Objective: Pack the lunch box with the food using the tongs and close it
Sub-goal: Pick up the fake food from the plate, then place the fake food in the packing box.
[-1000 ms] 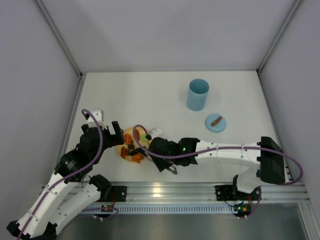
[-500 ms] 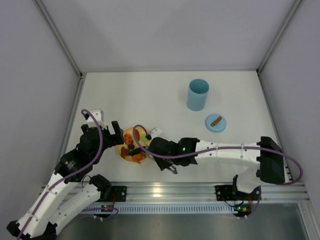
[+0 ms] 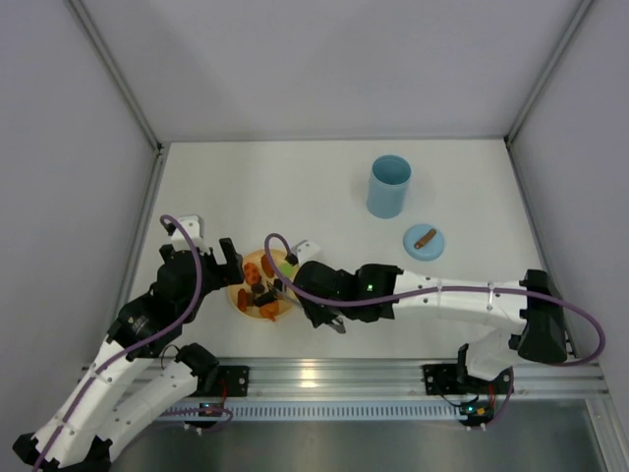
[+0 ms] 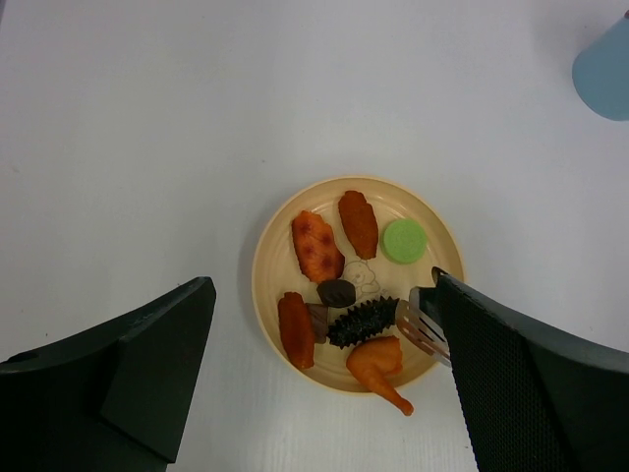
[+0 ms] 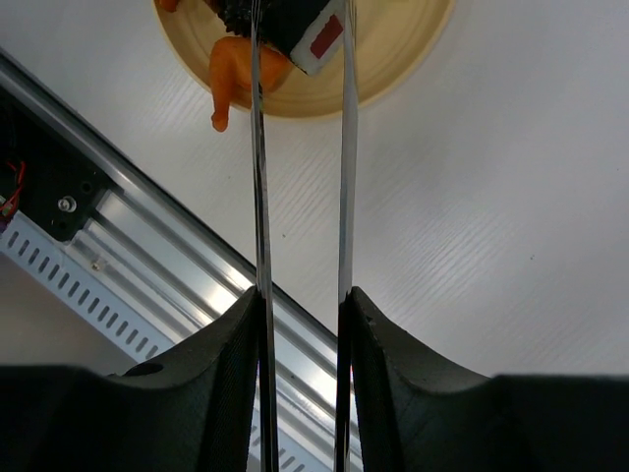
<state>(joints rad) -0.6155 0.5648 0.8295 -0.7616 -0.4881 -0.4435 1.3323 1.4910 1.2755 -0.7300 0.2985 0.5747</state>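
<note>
The yellow plate (image 4: 285,231) holds the food: orange fried pieces (image 4: 316,245), a green disc (image 4: 401,241), a black spiky piece (image 4: 362,322) and a drumstick (image 4: 376,363). My right gripper (image 5: 300,295) is shut on the tongs (image 5: 346,167), whose two arms reach over the plate's near side. Between their tips sits a white-and-black piece with a red patch (image 5: 313,34), apparently pinched. One tong tip (image 4: 418,329) shows by the spiky piece. My left gripper (image 4: 319,295) hovers open over the plate, holding nothing. The blue lunch box (image 3: 389,185) stands open at the back right, its lid (image 3: 424,242) lying beside it.
The aluminium rail (image 5: 147,256) runs along the table's near edge, just behind the tongs' handle end (image 3: 337,325). Grey walls enclose the table on three sides. My left arm (image 3: 147,315) stands to the left of the plate (image 3: 242,297).
The tongs' arms have been squeezed closer together. My right gripper has shifted slightly away from the rail over the plate's edge. The left arm has not moved.
</note>
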